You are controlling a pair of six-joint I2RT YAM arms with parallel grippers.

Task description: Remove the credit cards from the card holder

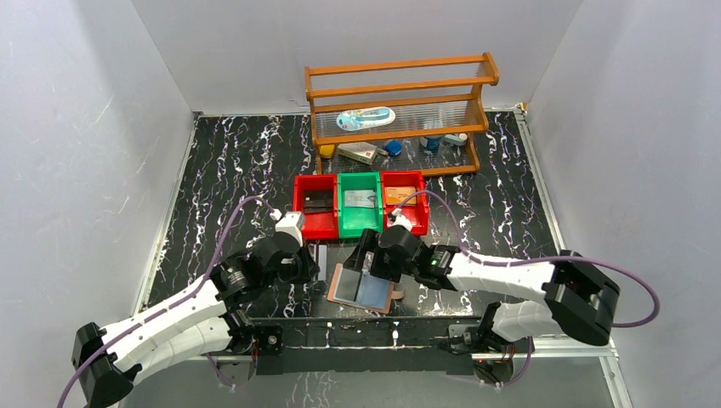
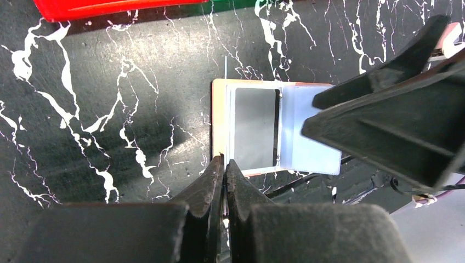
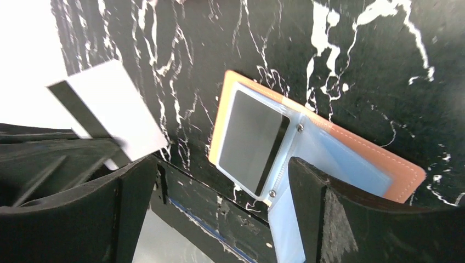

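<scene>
the jaws of the left gripper (image 2: 225, 164) are seen closed, tip against tip, at the near edge of the card holder (image 2: 219, 120); whether it is pressed cannot be told. in the same left wrist view a grey card (image 2: 253, 127) is seen tucked in the holder's clear sleeve. in the right wrist view the right gripper (image 3: 222, 181) is spread wide above the open card holder, with nothing gripped. the top view shows, beyond the card holder, the red and green bins (image 1: 357, 229), where a black card (image 1: 318, 201), a silver card (image 1: 361, 199) and an orange card (image 1: 401, 195) are laid.
</scene>
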